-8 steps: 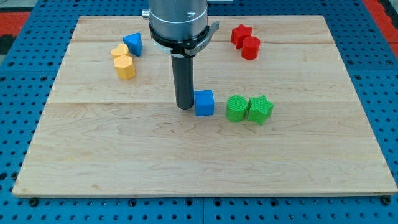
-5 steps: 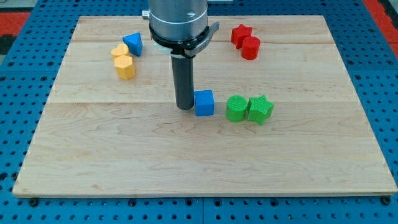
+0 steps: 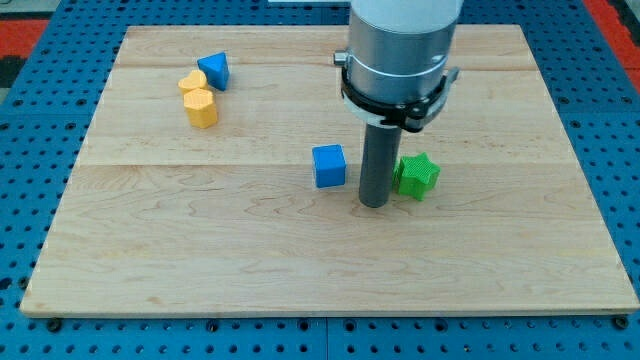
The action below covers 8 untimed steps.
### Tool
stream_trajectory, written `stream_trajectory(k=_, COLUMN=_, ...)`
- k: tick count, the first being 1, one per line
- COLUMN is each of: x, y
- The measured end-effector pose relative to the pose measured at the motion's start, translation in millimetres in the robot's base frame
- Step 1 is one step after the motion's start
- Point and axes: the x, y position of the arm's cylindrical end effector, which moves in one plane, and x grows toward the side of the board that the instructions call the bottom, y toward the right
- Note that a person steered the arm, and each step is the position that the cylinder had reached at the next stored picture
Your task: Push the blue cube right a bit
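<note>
Your rod carries no gripper, so there is no open or closed state to report; the working end is my tip (image 3: 374, 204). My tip rests on the bench (image 3: 200, 250) on the view's right of the blue cube (image 3: 329, 166), slightly toward the view's bottom, and stands apart from it with bare wood between. Just beside the rod on the view's right sits the green star (image 3: 417, 176); whether they touch cannot be told. The rod and the arm's housing hide whatever lies directly behind them.

Judgement: my tip is on the wrong side for a rightward push. You need it on the cube's left face. Route around the cube by the view's bottom, where the wood is bare, without brushing the cube on the way. Line up level with the middle of the left face, since an off-centre contact would likely spin the cube. Push slowly and briefly; the task asks only for a small shift, and the green star lies in that direction, so stop well before it.

Far off, at the view's top left, the blue triangular block (image 3: 213, 70) and two yellow blocks (image 3: 198, 98) pose no concern.
</note>
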Motion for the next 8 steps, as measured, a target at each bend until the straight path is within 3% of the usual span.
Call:
stream_trajectory(k=1, x=21.2, y=-11.7)
stream_trajectory(k=2, x=0.5, y=-81.1)
stream_trajectory(k=3, x=-48.2, y=-133.9)
stream_trajectory(k=4, x=-70.8, y=-78.3)
stream_trajectory(k=6, x=-60.6, y=-67.0)
stream_trajectory(k=7, x=-77.1, y=-60.8)
stream_trajectory(k=8, x=-122.6, y=-64.3)
